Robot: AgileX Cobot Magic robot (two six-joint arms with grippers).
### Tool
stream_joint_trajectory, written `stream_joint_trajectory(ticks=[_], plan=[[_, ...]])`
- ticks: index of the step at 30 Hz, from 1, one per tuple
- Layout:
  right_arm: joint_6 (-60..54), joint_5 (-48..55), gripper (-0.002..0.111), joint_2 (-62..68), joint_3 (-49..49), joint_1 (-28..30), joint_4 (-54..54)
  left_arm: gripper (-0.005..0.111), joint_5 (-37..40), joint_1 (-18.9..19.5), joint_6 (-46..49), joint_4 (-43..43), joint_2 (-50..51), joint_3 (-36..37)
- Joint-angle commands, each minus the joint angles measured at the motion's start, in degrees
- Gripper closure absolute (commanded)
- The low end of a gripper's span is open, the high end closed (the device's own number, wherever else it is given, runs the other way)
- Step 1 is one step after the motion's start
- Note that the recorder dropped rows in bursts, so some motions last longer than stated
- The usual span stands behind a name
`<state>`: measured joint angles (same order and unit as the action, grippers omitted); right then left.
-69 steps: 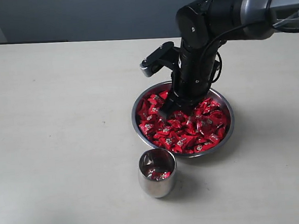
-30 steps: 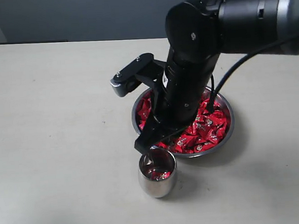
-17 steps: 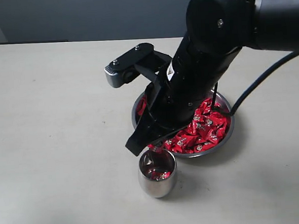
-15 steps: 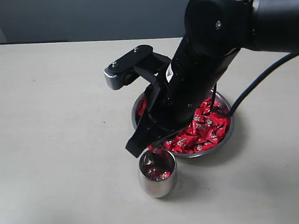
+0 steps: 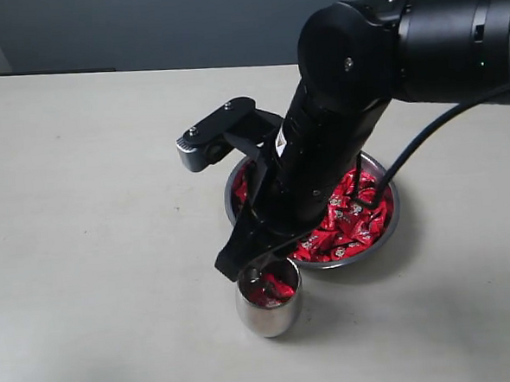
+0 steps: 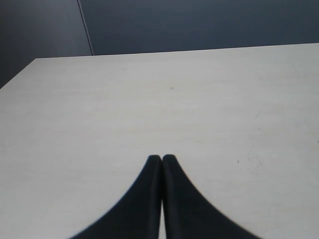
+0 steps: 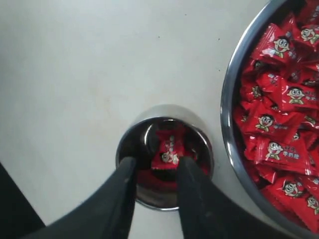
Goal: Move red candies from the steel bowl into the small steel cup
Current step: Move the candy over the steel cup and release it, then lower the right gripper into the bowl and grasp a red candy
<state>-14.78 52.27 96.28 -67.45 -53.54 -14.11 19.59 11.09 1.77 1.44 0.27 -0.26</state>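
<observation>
The steel bowl holds many red candies behind the small steel cup. My right gripper hangs just above the cup's mouth. In the right wrist view its jaws stand apart over the cup, so the right gripper is open and holds nothing. A red candy lies inside the cup beneath the gap, on other red wrappers. The bowl's rim and its candies lie beside the cup. My left gripper is shut on nothing over bare table, far from both vessels.
The pale table spreads to the left of the bowl and cup, with a dark wall behind it. The black right arm reaches over the bowl and hides part of its candies.
The right arm swung from the bowl to above the cup and rose a little. Its jaws have parted, and a candy now lies in the cup.
</observation>
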Motion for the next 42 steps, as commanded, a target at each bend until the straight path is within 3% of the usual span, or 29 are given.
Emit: stream_joint_trajectory(ticks=[1,8,16,25,35,42], plan=[[-0.45,-0.38,0.071,0.19,0.29,-0.2,0.48,0.106,-0.45,-0.38,-0.08,0.11,-0.27,0.26],[-0.17,-2.73,0.073,-1.18,-0.31,-0.2,5.65,0.106,-0.45,-0.38,-0.08,0.11,-0.27,0.26],[15.09,-4.9,0.073,-1.75,-2.56,4.38,21.44,0.106,-0.45,-0.38,-0.08,0.11,-0.27,0.26],[17.59,-11.1,0.073,-0.27,-2.83,11.7,19.61,0.106,-0.45,-0.38,-0.08,0.11,-0.27,0.26],[17.59,-8.97,0.073,17.58,-13.23,11.96,20.71,0.106,-0.45,-0.38,-0.08,0.11,-0.27,0.26],[17.59,-5.92,0.073,19.15,-13.62,11.96,20.03,0.106,-0.45,-0.38,-0.08,0.11,-0.27,0.26]])
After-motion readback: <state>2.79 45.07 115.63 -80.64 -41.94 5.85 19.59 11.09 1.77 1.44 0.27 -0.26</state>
